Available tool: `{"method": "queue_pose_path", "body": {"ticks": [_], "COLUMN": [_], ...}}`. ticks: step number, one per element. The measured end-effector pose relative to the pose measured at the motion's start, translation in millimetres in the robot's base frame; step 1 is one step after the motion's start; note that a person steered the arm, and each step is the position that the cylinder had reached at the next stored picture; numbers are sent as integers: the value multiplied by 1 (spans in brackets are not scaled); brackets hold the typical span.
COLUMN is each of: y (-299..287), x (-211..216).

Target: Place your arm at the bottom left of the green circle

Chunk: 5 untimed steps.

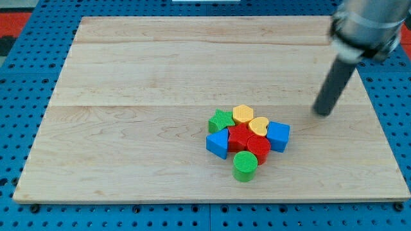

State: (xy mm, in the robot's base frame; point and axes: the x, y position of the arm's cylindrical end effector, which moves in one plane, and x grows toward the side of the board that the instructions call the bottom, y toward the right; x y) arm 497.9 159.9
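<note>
The green circle (244,165) is a green cylinder at the bottom of a tight cluster of blocks, a little right of the board's middle and toward the view's bottom. Touching it from above is a red cylinder (258,149). My tip (323,113) is at the lower end of the dark rod, well to the upper right of the green circle and to the right of the cluster, touching no block.
The cluster also holds a green star (221,120), a yellow hexagon (243,114), a yellow heart (259,125), a blue cube (279,135), a blue triangle (218,144) and a red block (238,136). The wooden board (128,96) lies on a blue pegboard.
</note>
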Motion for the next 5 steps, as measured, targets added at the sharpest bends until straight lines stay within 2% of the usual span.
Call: {"method": "queue_pose_path", "body": {"ticks": [1, 2, 3, 4, 5], "y": [1, -1, -87, -162, -162], "x": [61, 81, 110, 110, 105]}}
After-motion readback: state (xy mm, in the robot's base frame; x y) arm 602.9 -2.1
